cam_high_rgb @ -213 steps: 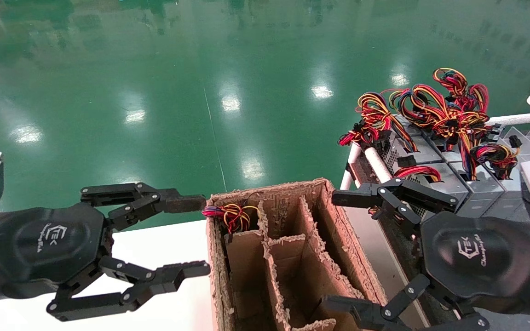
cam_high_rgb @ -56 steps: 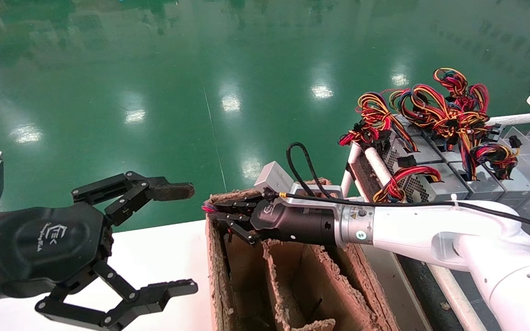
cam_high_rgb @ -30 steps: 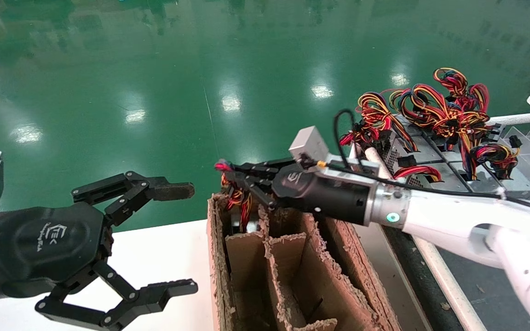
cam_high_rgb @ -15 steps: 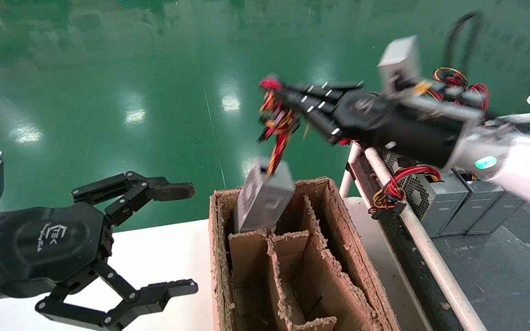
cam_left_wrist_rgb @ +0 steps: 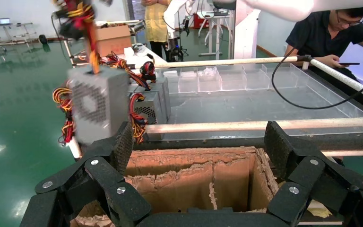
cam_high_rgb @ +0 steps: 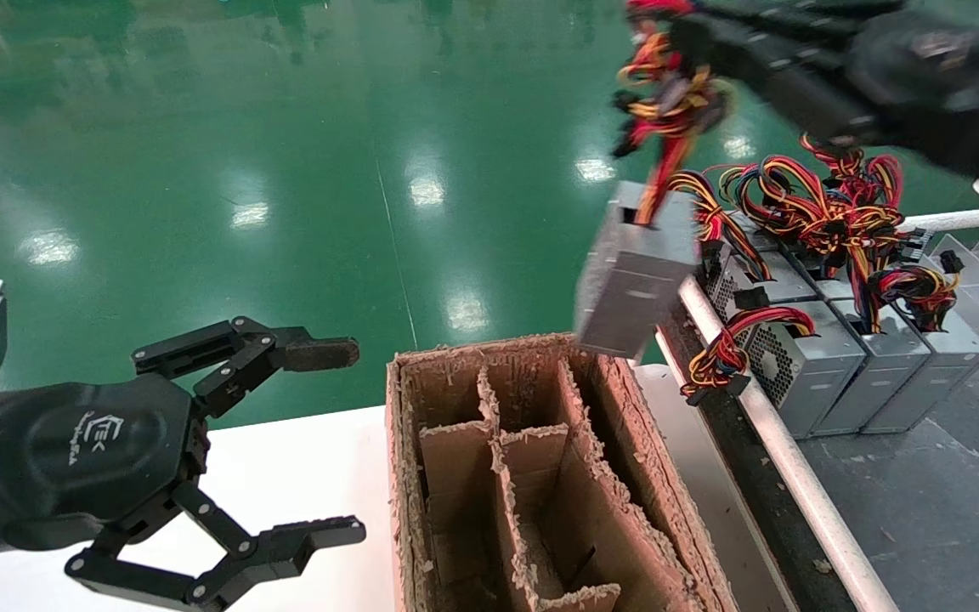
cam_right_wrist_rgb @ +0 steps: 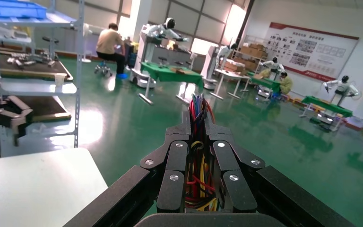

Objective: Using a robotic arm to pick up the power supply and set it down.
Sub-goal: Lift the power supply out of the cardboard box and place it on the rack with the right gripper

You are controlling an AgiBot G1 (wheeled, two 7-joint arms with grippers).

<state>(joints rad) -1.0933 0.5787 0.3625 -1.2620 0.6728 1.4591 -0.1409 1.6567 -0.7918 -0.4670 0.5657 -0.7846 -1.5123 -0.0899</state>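
Silver power supply [cam_high_rgb: 634, 280], tilted, dangling by wires

Right gripper [cam_high_rgb: 668, 34] blurred, frame-cropped.

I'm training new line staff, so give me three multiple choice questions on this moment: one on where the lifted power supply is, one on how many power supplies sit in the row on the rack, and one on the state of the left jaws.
1. Where is the power supply?
A. In the cardboard box
B. Hanging by its wires
C. On the white table

2. How many units stand in the row of power supplies?
A. Three
B. One
C. Six

3. The left gripper is:
A. Holding wires
B. Open, empty
C. Shut

Answers: 1 B, the right gripper holds its wire bundle above the cardboard box. 2 A, three fronts show. 3 B, jaws spread, empty.
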